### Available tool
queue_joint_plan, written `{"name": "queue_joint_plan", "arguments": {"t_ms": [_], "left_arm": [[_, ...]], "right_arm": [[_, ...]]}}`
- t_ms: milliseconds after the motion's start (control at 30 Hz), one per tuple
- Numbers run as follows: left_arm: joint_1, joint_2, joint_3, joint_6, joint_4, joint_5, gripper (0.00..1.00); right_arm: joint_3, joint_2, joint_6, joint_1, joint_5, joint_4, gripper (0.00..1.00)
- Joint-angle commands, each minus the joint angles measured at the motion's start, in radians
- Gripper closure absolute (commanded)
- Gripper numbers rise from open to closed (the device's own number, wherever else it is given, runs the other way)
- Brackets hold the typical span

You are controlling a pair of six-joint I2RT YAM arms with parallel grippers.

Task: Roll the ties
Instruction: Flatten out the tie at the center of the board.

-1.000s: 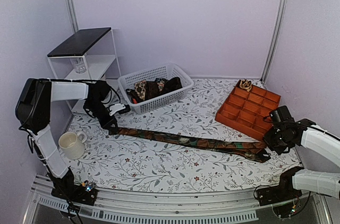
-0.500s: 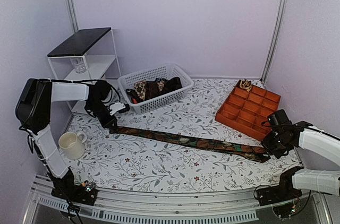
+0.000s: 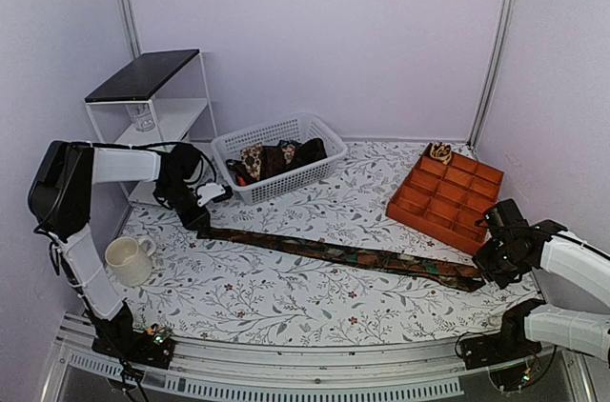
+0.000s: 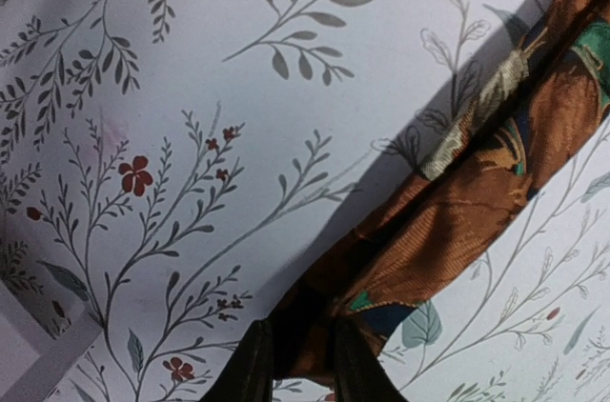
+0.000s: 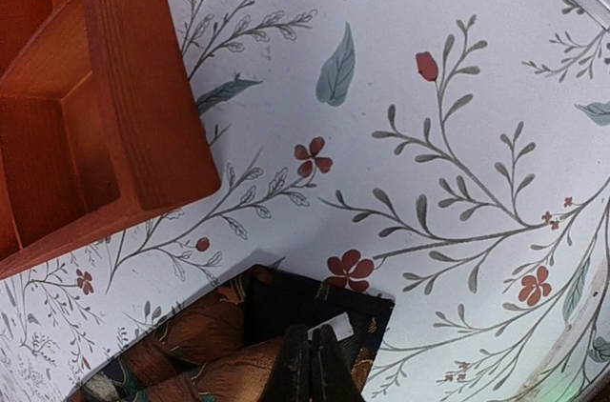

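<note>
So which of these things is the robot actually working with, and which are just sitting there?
In the job: long tie stretched out flat, left gripper and right gripper at its ends; ties in the white basket; probably the orange tray, holding one spotted roll.
Lying about: mug, shelf unit, glass on it.

1 tie lies flat across table L to R: L end at left gripper, R end at right gripper. Basket behind it, centre-L, w/ more ties inside. Shelf rack far L, glass on its mid shelf; mug in front of rack. Compartment tray back R, 1 rolled tie in its far corner
</note>
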Motion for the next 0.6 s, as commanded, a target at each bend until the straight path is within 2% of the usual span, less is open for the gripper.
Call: {"name": "queue_joint_plan", "arguments": {"t_ms": [0, 133, 267, 367, 467, 567], "left_arm": [[-0.024, -0.019, -0.006, -0.007, 0.027, -0.029, 0.77], [-0.039, -0.032, -0.011, -0.016, 0.032, -0.029, 0.79], [-0.048, -0.05, -0.032, -0.023, 0.049, -0.044, 0.78], [-0.051, -0.061, -0.04, -0.042, 0.056, -0.089, 0.78], [-0.056, -0.084, -0.049, -0.072, 0.077, -0.119, 0.78], [-0.058, -0.113, -0.054, -0.107, 0.105, -0.104, 0.77]], "right_arm": [[-0.025, -0.033, 0.018, -0.005, 0.049, -0.013, 1.0], [-0.05, -0.059, 0.035, -0.005, 0.043, -0.02, 1.0], [-0.049, -0.062, 0.045, -0.005, 0.048, -0.02, 0.77], [-0.018, -0.061, 0.034, -0.005, 0.061, -0.037, 0.67], [0.016, -0.063, 0.027, -0.004, 0.063, -0.064, 0.65], [0.035, -0.069, 0.015, -0.005, 0.037, -0.067, 0.7]]}}
